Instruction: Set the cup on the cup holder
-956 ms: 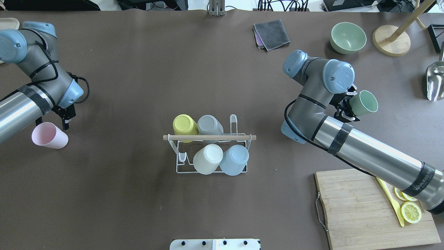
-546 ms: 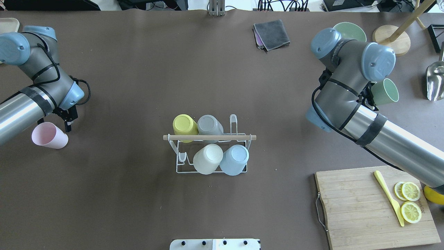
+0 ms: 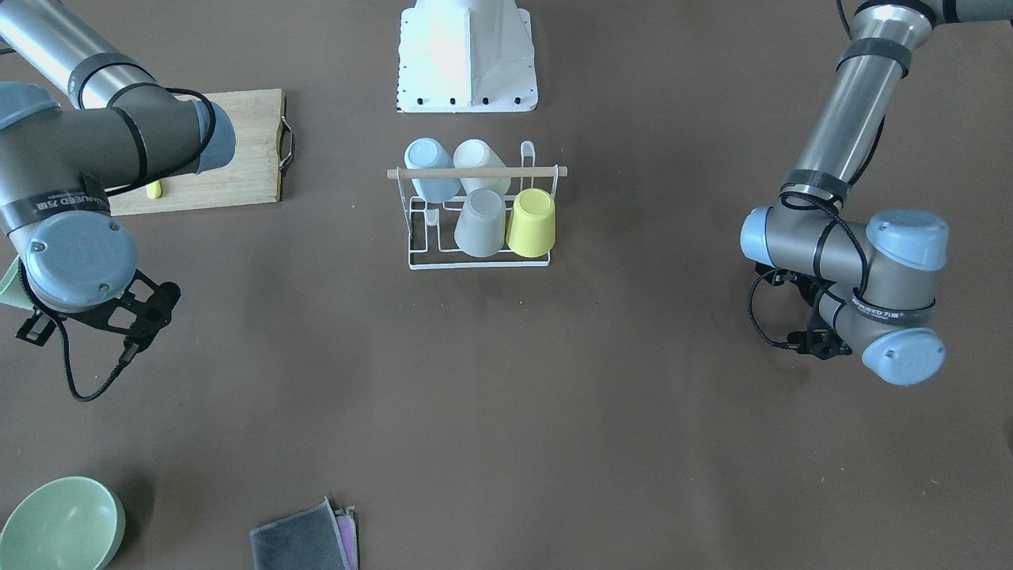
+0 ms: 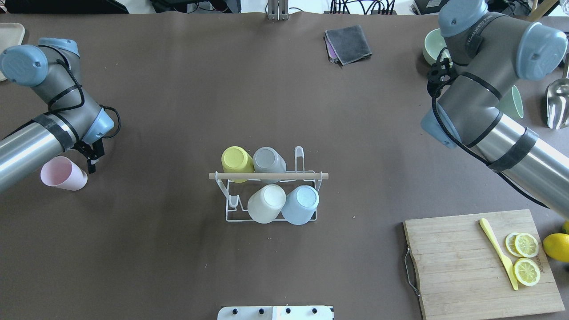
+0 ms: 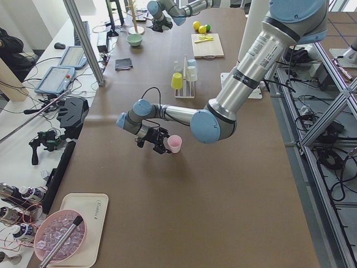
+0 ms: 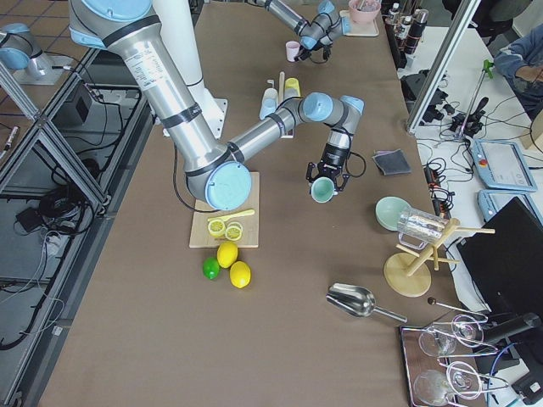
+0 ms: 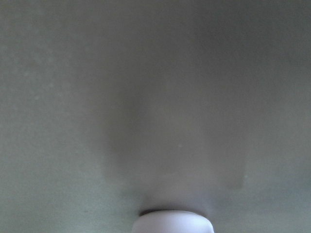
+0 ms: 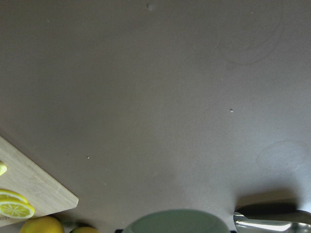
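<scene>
The white wire cup holder with a wooden rod handle stands mid-table and carries yellow, grey, cream and blue cups upside down. One prong at its far right and one at its near left are bare. My left gripper is low over the table at the far left, open beside a pink cup that stands upright; the cup's rim shows in the left wrist view. My right gripper is shut on a green cup, held above the table at the far right, mostly hidden under the arm.
A green bowl and a grey cloth lie at the table's far side. A metal scoop lies right of the green cup. A cutting board with lemon slices and a yellow knife is near right.
My right arm has swung away from the rack toward the far right, carrying the green cup. My left wrist has shifted slightly; the pink cup has stayed in place.
</scene>
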`<state>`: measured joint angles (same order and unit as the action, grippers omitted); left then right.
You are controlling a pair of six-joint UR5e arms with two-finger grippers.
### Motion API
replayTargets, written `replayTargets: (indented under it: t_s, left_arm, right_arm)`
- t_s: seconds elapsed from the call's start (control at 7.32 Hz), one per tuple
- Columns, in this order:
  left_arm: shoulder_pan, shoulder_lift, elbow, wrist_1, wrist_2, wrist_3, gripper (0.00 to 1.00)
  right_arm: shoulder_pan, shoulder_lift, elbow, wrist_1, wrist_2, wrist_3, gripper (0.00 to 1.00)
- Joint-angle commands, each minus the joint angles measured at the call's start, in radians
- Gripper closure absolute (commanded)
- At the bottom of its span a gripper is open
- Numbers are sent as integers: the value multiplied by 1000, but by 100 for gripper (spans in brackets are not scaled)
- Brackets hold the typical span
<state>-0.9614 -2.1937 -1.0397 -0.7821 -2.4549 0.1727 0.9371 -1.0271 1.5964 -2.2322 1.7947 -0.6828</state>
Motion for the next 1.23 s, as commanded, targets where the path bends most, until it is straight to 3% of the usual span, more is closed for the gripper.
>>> replayTargets:
  t_s: [0.0, 0.41, 0.68, 1.09]
  left_arm:
    - [1, 0, -32, 41, 7, 7, 2]
    - [7, 18, -56, 43, 7, 7, 2]
    - [13, 22, -56, 43, 20, 8, 2]
    - [15, 32, -51, 41, 20, 43, 2]
  right_arm:
    - [-3, -18, 22, 118, 17, 0, 100]
    - [11, -19, 48, 148, 40, 17, 100]
    - [69, -128, 193, 149, 147, 20, 100]
    - [97, -139, 276, 98, 193, 109, 100]
